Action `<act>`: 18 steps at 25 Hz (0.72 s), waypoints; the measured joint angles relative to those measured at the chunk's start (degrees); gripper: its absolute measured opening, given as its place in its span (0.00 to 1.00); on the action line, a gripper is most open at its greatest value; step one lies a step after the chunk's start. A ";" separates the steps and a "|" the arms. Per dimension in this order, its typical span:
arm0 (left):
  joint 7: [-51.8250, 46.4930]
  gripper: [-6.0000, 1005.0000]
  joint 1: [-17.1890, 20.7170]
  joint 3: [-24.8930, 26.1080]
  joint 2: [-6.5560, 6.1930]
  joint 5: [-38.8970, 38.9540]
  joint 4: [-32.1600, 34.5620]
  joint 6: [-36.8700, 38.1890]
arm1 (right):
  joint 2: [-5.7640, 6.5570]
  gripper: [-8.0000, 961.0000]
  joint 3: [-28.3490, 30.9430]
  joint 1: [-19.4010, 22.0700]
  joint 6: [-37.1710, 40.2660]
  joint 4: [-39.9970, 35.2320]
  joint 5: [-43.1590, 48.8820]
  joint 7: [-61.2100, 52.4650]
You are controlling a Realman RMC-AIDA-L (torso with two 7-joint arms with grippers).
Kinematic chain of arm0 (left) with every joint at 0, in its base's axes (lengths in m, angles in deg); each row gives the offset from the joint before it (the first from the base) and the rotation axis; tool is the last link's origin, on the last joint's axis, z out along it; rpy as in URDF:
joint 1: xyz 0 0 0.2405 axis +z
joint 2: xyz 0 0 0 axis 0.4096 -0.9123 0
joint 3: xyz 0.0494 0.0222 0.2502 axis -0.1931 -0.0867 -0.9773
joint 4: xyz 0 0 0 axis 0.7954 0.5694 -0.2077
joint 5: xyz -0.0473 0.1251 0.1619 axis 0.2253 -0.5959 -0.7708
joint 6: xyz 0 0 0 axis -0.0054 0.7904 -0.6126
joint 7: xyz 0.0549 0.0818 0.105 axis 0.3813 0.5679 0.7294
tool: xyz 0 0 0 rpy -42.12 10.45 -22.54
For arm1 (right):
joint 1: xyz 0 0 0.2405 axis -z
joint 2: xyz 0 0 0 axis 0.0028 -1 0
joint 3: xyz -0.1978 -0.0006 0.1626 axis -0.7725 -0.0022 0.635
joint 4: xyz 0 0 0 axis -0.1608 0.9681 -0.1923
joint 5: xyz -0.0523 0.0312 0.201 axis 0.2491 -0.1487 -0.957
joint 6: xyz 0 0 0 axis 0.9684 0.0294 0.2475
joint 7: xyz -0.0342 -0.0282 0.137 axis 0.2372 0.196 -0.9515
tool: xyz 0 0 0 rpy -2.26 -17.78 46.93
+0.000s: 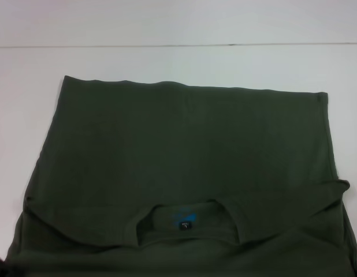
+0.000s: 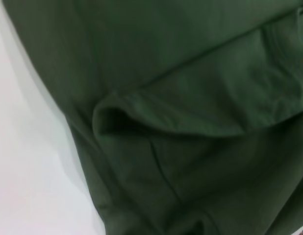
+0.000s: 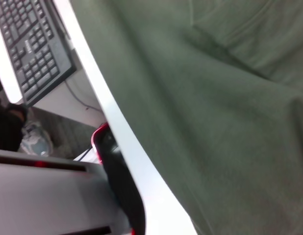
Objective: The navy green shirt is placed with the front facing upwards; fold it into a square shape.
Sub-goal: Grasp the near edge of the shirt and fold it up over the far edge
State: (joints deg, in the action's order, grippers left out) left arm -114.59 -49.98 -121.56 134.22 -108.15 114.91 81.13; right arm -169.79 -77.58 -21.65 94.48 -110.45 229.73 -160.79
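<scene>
We see the navy green shirt [image 1: 184, 156] filling the middle and lower part of the head view on the white table [image 1: 178, 63], its straight hem edge toward the top of the frame and the collar with its neck label [image 1: 186, 223] at lower centre. At the left and right, the fabric lies doubled over near the collar, with soft rolled creases. No "FREE!" lettering shows. We judge the cloth light, limp and not slippery; it will sag and drag, so the doubled corners near lower left and lower right look like the best holds. Neither the left gripper nor the right gripper shows clearly, so we cannot tell whether either is grasping. In the right wrist view a keyboard [image 3: 31, 44] sits upper left, beyond the table edge.
</scene>
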 joint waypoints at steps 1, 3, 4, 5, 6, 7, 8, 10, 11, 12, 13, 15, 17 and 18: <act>0.00 0.06 -0.42 0.55 -0.04 0.12 0.03 0.12 | 0.13 0.07 0.27 0.02 0.03 -0.71 -0.32 -0.07; 0.07 0.06 -1.43 2.19 -0.08 0.29 0.10 0.36 | 0.68 0.07 0.50 0.13 0.10 -2.07 -1.76 -0.27; 0.18 0.06 -2.16 3.29 -0.09 0.50 0.10 0.52 | 0.99 0.07 0.43 0.20 0.14 -2.46 -2.52 -0.34; 0.20 0.06 -2.69 4.19 -0.15 0.86 0.08 0.62 | 1.58 0.07 0.16 0.32 0.17 -2.90 -3.62 -0.46; 0.18 0.06 -3.16 4.90 -0.23 1.18 0.03 0.69 | 2.05 0.07 -0.03 0.36 0.17 -3.09 -4.37 -0.54; 0.12 0.06 -3.68 5.61 -0.38 1.63 0.00 0.70 | 2.59 0.07 -0.11 0.36 0.16 -3.28 -5.27 -0.56; 0.02 0.06 -4.16 6.30 -0.51 2.17 -0.03 0.70 | 3.00 0.07 -0.10 0.33 0.15 -3.41 -6.14 -0.55; -0.15 0.06 -5.02 7.49 -0.70 2.96 -0.07 0.50 | 4.08 0.07 0.17 0.20 0.09 -3.86 -8.81 -0.55; -0.20 0.06 -5.43 8.01 -0.75 3.27 -0.09 0.30 | 4.65 0.07 0.31 0.16 0.08 -4.06 -10.19 -0.60; -0.22 0.06 -5.82 8.51 -0.77 3.57 -0.15 0.02 | 5.08 0.07 0.51 0.11 0.07 -4.20 -11.17 -0.67; -0.22 0.06 -6.14 8.84 -0.78 3.76 -0.29 -0.33 | 5.54 0.07 0.84 -0.02 -0.01 -4.31 -11.97 -0.75; -0.22 0.06 -6.85 9.37 -0.78 4.33 -0.84 -1.31 | 6.06 0.07 2.06 -0.61 -0.06 -4.51 -12.80 -0.81; -0.31 0.06 -7.42 9.59 -0.79 4.81 -1.51 -2.39 | 6.24 0.07 3.44 -1.24 -0.11 -4.58 -13.16 -0.86; -0.42 0.06 -7.67 9.65 -0.80 5.13 -1.84 -2.93 | 6.25 0.07 4.15 -1.53 -0.10 -4.59 -13.25 -0.92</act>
State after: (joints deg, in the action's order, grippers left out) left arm -115.01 -57.65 -111.92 133.43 -103.02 113.06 78.21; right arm -163.54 -73.42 -23.18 94.37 -115.04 216.48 -161.71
